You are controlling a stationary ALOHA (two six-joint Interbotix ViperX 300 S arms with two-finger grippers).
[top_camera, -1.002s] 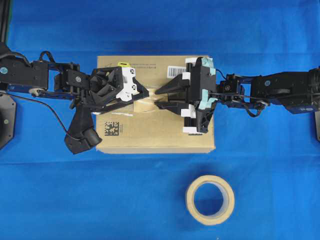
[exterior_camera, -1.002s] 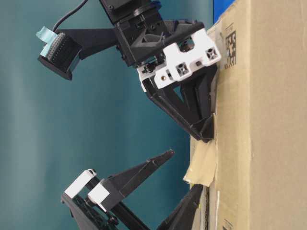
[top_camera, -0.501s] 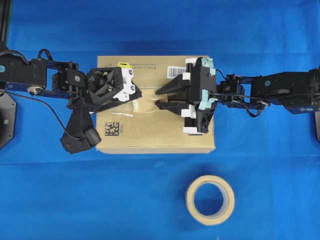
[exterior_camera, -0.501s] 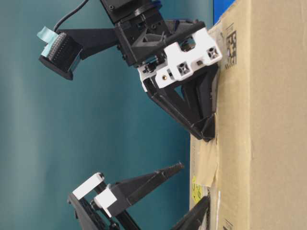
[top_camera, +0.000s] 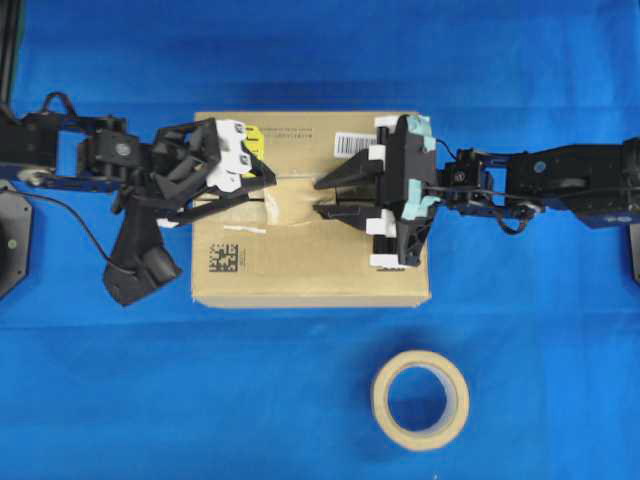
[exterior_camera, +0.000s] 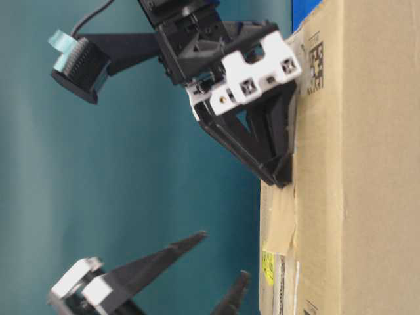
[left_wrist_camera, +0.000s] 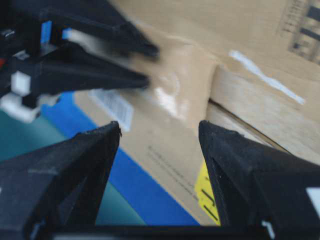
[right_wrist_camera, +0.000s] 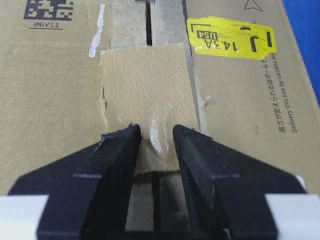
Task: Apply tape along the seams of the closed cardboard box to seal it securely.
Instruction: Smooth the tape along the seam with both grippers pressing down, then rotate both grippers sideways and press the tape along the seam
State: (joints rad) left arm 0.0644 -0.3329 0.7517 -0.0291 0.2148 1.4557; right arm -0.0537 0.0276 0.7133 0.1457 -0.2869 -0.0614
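We saw the tape [right_wrist_camera: 146,85] lying flat across the seam [right_wrist_camera: 149,27] on top of the box [top_camera: 300,265]. The right gripper [right_wrist_camera: 155,137] pressed its near edge, fingers slightly parted. The left gripper [top_camera: 268,188] hovered open by the box's yellow sticker [right_wrist_camera: 231,37].

Glossy ribbed tape [right_wrist_camera: 145,85]

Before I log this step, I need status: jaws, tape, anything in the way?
Left gripper open, empty. Right gripper open, tips on the tape. Tape lies flat across the seam of the cardboard box. Nothing blocking.
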